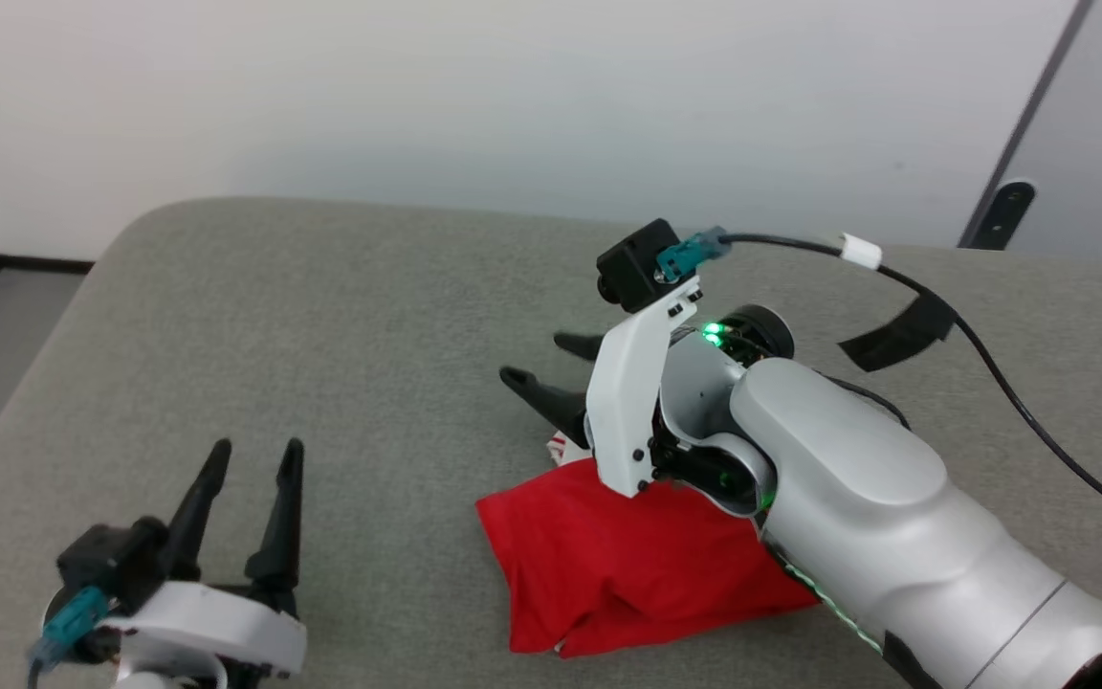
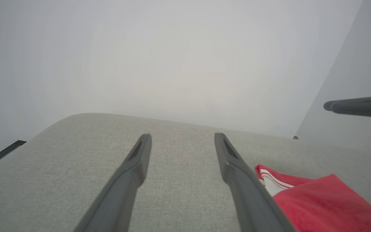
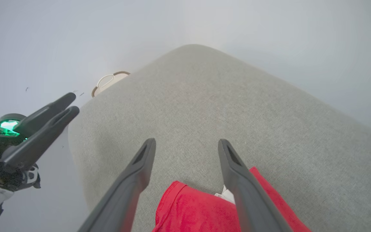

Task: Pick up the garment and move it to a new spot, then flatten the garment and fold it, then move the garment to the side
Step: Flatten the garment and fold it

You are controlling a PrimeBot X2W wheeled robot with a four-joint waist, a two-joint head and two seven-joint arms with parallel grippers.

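Logged the garment (image 1: 628, 565) as a folded red bundle, plain side up, on the grey padded surface (image 1: 321, 316); noted striped trim and a scrap of white at its far edge. Logged the right gripper (image 1: 534, 358) over that far edge, fingers spread, nothing between them; could not tell contact with the cloth. Logged the left gripper (image 1: 257, 448) well apart to the left, fingers likewise spread and empty.

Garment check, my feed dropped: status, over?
Garment folded, on grey surface. Right gripper open over its far edge. Left gripper open, apart. Nothing blocking.
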